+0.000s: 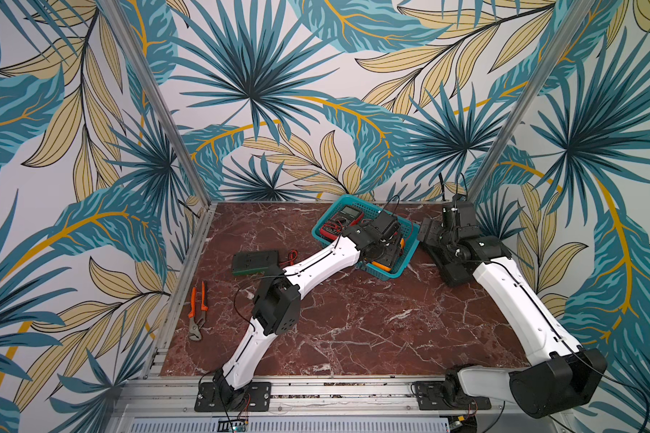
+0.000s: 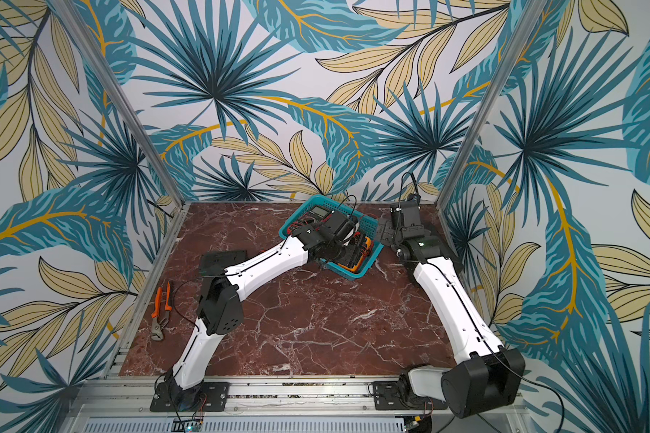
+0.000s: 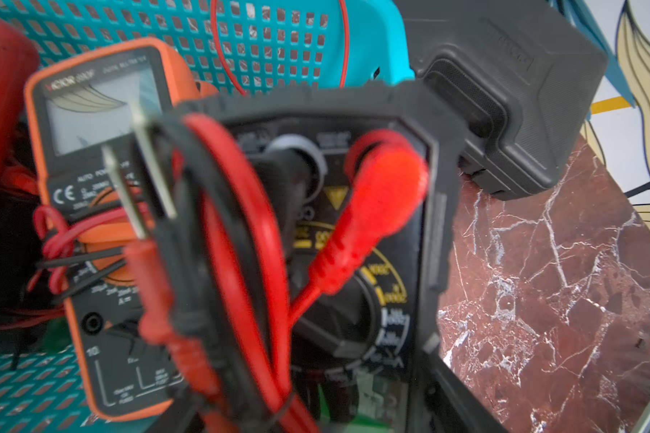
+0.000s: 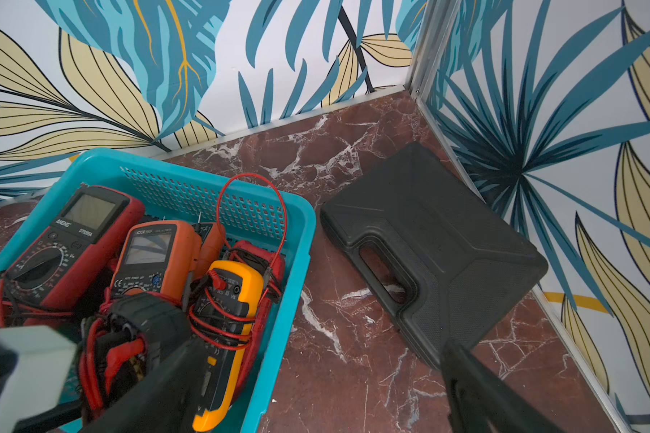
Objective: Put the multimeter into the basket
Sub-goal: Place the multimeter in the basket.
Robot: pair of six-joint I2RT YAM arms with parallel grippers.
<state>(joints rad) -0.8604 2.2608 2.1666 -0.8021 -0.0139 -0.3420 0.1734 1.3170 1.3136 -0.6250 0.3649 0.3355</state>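
My left gripper (image 1: 385, 248) seems clenched on the black multimeter (image 3: 353, 270), fingers hidden. Beneath me, its dangling leads (image 3: 241, 243) could snag the basket (image 3: 376, 48) rim.

The black rubber-cased multimeter (image 3: 346, 322) with bundled red and black leads (image 3: 241, 232) is blurred, its lower end cut off; it hides part of the orange rectangular multimeter (image 3: 91, 180). In both top views the left end effector (image 1: 386, 248) (image 2: 344, 249) is a dark mass, jaws indistinguishable.

Black multimeter (image 3: 346, 322) with bundled leads (image 3: 237, 240), blurred, close foreground; behind it, orange multimeter (image 3: 91, 168) lying in teal basket (image 3: 278, 41); black case (image 3: 503, 93) on table (image 3: 560, 300).
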